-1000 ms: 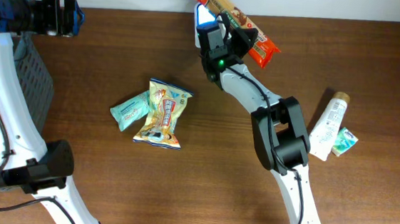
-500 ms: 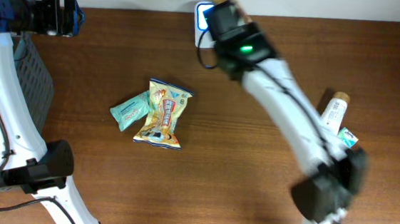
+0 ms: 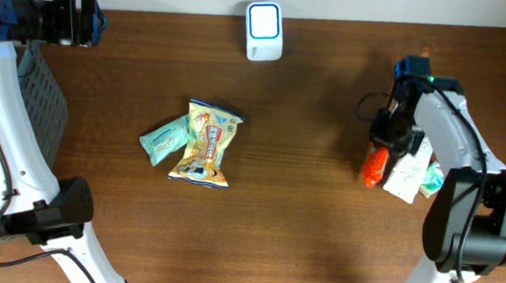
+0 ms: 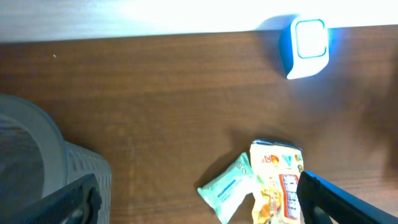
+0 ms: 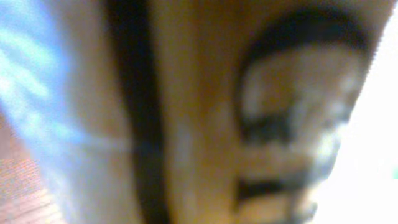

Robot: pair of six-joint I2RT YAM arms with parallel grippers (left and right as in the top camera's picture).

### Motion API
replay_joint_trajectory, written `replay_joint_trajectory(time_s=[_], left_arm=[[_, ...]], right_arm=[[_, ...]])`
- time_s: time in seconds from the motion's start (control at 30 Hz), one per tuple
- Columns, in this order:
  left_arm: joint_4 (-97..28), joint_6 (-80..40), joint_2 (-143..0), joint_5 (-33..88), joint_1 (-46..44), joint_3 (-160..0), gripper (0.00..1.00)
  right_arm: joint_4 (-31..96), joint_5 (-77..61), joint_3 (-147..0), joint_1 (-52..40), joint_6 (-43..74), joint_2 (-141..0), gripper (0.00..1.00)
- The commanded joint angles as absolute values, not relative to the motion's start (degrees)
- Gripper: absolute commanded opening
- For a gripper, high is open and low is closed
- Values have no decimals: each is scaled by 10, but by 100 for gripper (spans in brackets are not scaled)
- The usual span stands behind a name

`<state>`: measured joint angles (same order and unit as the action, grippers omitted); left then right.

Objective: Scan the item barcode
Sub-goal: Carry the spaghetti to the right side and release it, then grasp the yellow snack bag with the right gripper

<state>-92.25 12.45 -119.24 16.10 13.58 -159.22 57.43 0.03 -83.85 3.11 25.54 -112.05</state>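
Note:
The white barcode scanner [image 3: 265, 20] with its lit blue window stands at the table's back edge, and it also shows in the left wrist view [image 4: 306, 43]. My right gripper [image 3: 387, 143] is far to its right, shut on an orange-red snack bar packet [image 3: 375, 166] whose end hangs down beside a white tube [image 3: 411, 172]. A blurred orange and black close-up of the packet [image 5: 205, 124] fills the right wrist view, hiding the fingers. My left gripper [image 3: 95, 21] hovers open and empty at the back left [image 4: 199, 208].
A yellow snack bag [image 3: 206, 144] and a teal wipes packet [image 3: 163, 141] lie left of centre, also seen as the bag [image 4: 277, 186] and packet [image 4: 227, 190]. A small teal packet [image 3: 437, 179] lies by the tube. A grey basket [image 3: 42, 116] stands at the left edge.
My right arm has swung away from the scanner to the right side, carrying the orange-red packet down beside the white tube. The left arm has not moved.

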Motion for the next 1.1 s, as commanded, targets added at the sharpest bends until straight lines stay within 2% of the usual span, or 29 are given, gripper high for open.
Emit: replay_joint_trajectory(time_s=[0.0, 0.03, 0.13, 0.2, 0.33, 0.43, 0.53, 0.63, 0.77, 0.93, 1.07], left_arm=[[-923, 128, -1187, 166, 137, -1594, 99], [-923, 128, -1187, 166, 137, -1594, 99], [-923, 128, -1187, 166, 137, -1594, 99], [-923, 128, -1187, 166, 137, -1594, 99], [-923, 128, -1187, 166, 137, -1594, 99], [-923, 128, -1187, 166, 137, -1594, 99], [-923, 128, -1187, 166, 137, -1594, 99], [-923, 128, -1187, 165, 137, -1594, 99], [-923, 128, -1187, 166, 137, -1594, 99], [-923, 128, -1187, 166, 137, -1594, 99], [-923, 128, -1187, 166, 137, -1594, 99]], right_arm=[[503, -39, -774, 64, 271, -1100, 4], [497, -37, -759, 73, 271, -1100, 5], [510, -20, -757, 99, 254, -1100, 24], [531, -19, -772, 109, 253, -1100, 33], [632, -19, -886, 113, 212, -1100, 52], [715, -20, -983, 113, 177, -1100, 80], [771, -87, -1046, 112, 138, -1100, 79], [748, -218, -1039, 91, 99, -1100, 78], [642, -278, -986, -20, 117, -1100, 75], [478, -278, -894, -187, 189, -1101, 66], [351, -252, -849, -311, 218, -1101, 64]])
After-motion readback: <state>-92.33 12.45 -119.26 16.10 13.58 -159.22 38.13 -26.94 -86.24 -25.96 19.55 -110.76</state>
